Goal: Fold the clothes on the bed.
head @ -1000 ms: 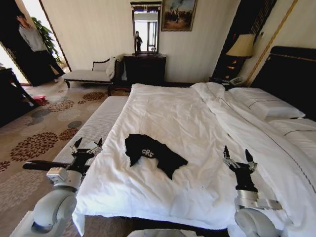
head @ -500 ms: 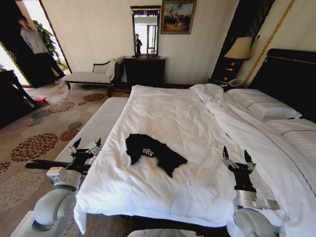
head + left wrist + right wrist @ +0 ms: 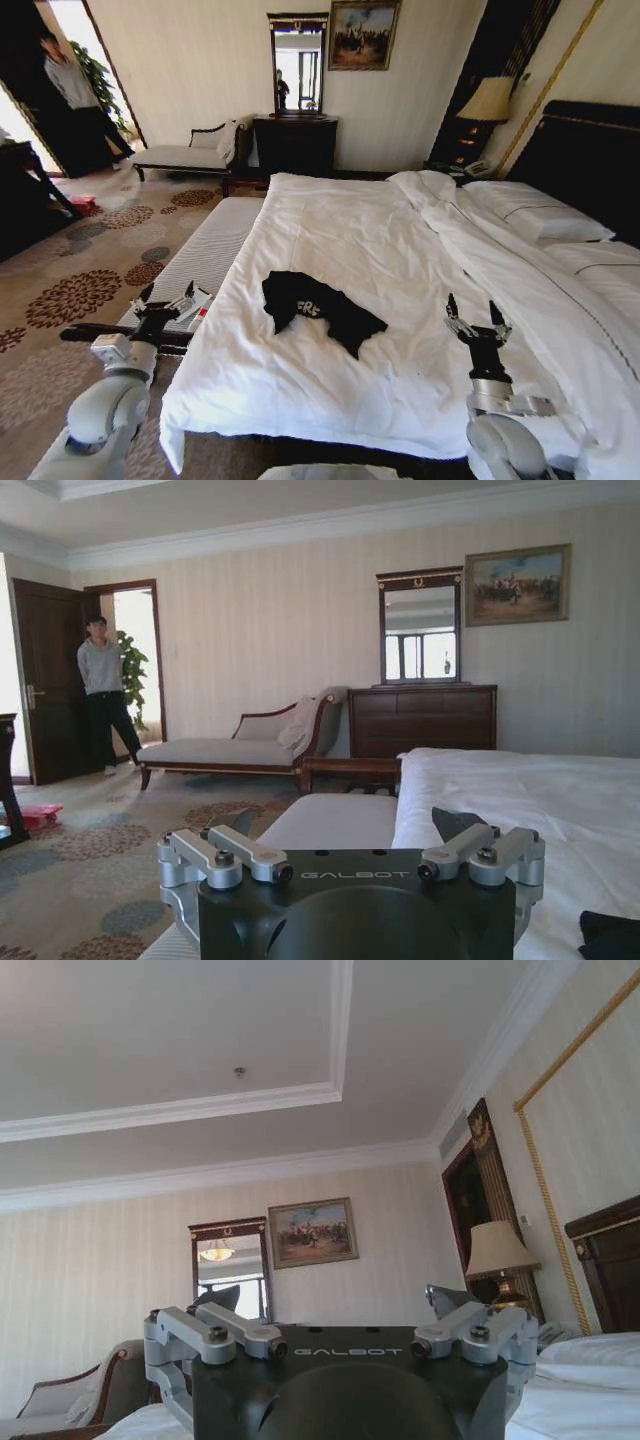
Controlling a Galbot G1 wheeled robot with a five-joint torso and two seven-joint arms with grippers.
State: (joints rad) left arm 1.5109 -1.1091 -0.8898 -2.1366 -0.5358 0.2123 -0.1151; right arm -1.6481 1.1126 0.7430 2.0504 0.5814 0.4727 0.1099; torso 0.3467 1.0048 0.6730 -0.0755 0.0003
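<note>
Head view: left gripper [image 3: 160, 300], lower left of the frame, and right gripper [image 3: 477, 321], lower right, both stand spread apart, clear of the crumpled black T-shirt [image 3: 318, 309] at centre on the bed [image 3: 400, 380]. Its sleeves seem tucked under, so a pinch could snag the white duvet [image 3: 345, 225] too.

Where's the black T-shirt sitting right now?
In the head view, the crumpled black fabric T-shirt with white lettering lies on the white bed near its foot edge, left of centre, between both end effectors.

Left gripper [image 3: 352, 832] jaws spread, w/ bed [image 3: 520, 790] edge beside, chaise [image 3: 235, 750] & dresser [image 3: 422, 720] beyond.
</note>
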